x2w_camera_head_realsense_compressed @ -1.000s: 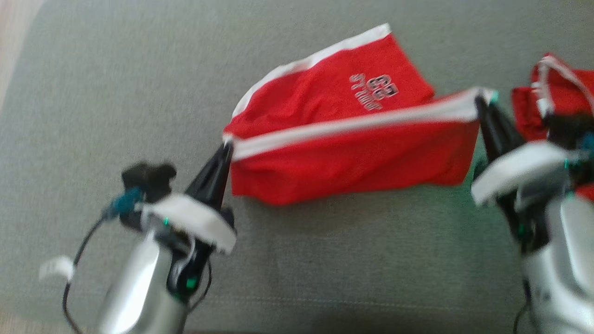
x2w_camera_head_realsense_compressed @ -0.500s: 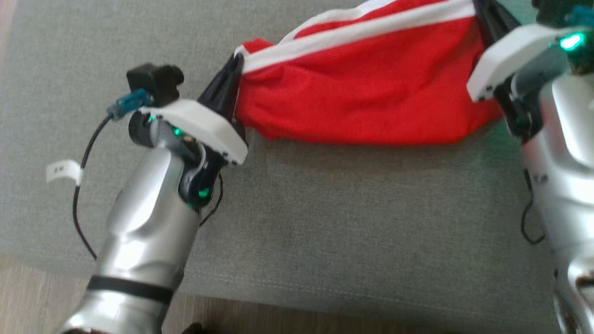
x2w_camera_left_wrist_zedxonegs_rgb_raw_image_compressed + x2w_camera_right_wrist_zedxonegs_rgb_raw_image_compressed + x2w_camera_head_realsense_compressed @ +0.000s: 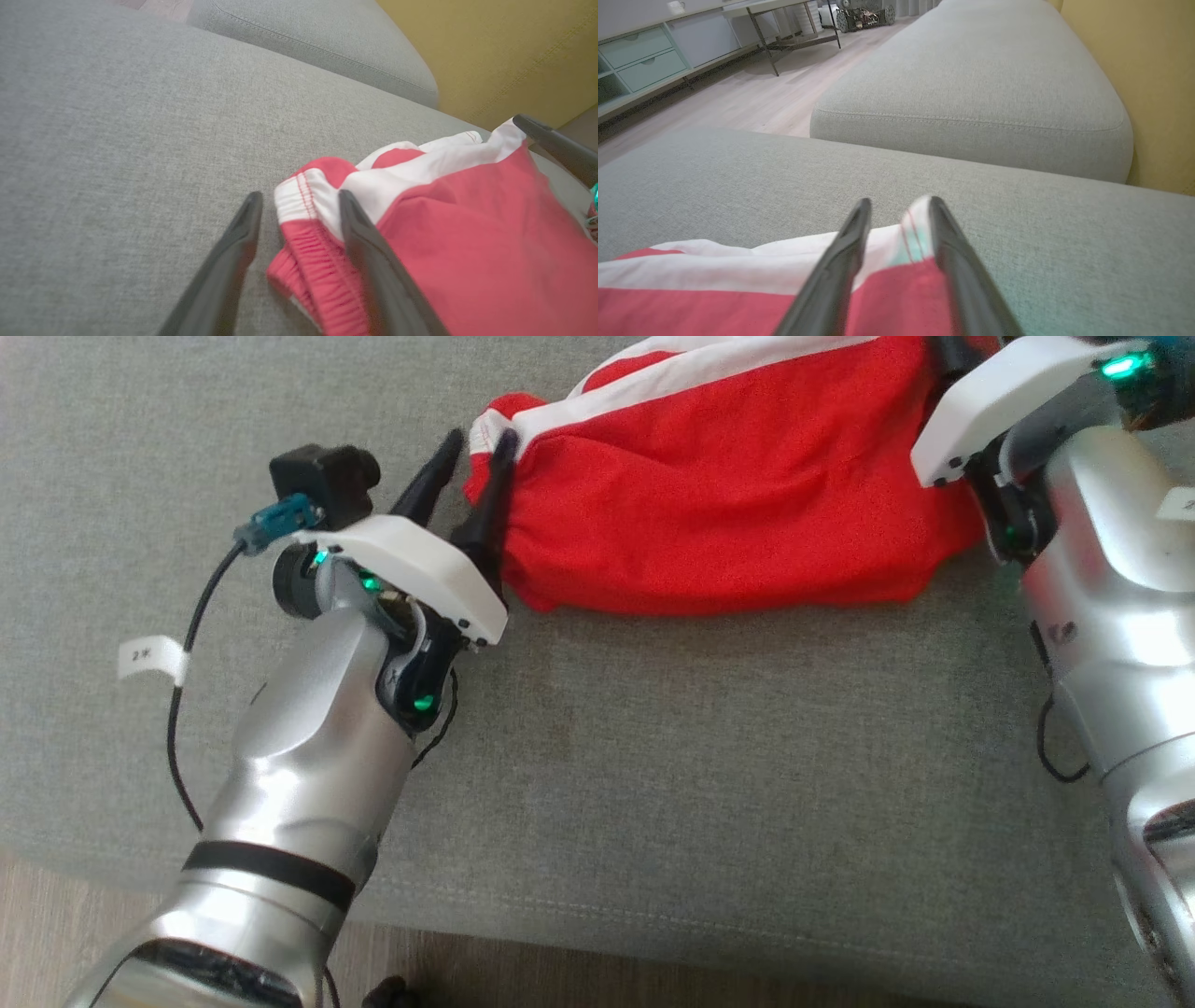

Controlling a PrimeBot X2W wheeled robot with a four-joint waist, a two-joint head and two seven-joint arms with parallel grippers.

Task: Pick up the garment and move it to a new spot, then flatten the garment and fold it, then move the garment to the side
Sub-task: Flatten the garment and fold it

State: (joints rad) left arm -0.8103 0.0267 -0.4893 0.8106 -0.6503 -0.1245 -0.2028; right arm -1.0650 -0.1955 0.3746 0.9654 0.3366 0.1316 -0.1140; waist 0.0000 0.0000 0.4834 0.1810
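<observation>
The red garment (image 3: 728, 495) lies on the gray cushion (image 3: 653, 756), up at the far side from me. It is stretched long between my two arms. A white band (image 3: 691, 381) runs along its far edge.

My left jaws are open. The two fingers (image 3: 233, 261) stand apart, and the corner of the white band sits loose between them. Nothing pinches it. One finger lies on the red cloth, and the other is over bare cushion beside it.

My right jaws are open too. In the right wrist view those fingers (image 3: 840, 270) have a gap, and the other end of the band leans on one of them, poking up a little.

I think the jaws sit at the two ends of the band for a good reason. Holding cloth by both ends keeps it wide, not in a heap. With both jaws open, the garment looks set down in its spot.

It is not flat yet — the left end is bunched up and the near edge is puffy. But the fold has just been made, so I think letting go and backing off comes next. I should pull the fingers out slowly, or the cloth may catch and drag along.
</observation>
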